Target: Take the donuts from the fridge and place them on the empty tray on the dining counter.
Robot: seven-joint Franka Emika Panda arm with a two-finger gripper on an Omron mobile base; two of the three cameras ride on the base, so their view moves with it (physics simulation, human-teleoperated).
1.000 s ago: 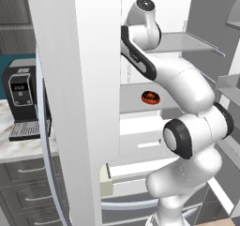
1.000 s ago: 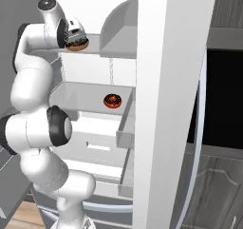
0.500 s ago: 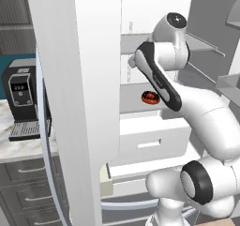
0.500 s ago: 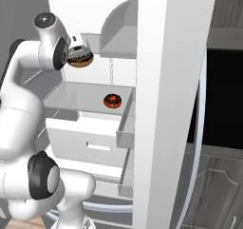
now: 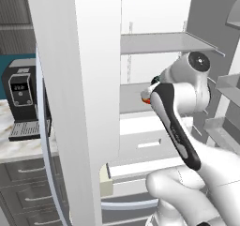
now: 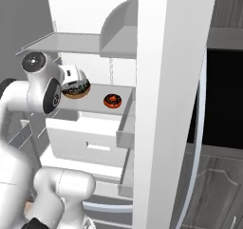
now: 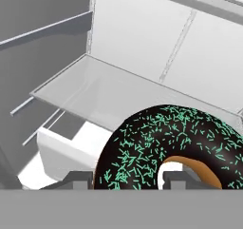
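Since the earlier frames the gripper (image 6: 76, 86) has been lowered and drawn outward from the fridge (image 6: 118, 42), from beside the upper shelf to the level of the middle shelf (image 6: 102, 104), at the centre left of the right base view. Its jaws are closed on the sprinkled donut (image 7: 168, 149), which is carried clear of the shelf. In the hand view this donut is seen at the lower right, dark icing dotted with green sprinkles, a tan ring showing at its hole. Just behind and to the right in the right base view, the red-orange donut (image 6: 113, 100) is left lying flat on the middle shelf. The open fridge door (image 5: 79, 89) stands at the left of the left base view. Beyond it a coffee machine (image 5: 21, 103) is seen on a marble worktop (image 5: 18, 147).
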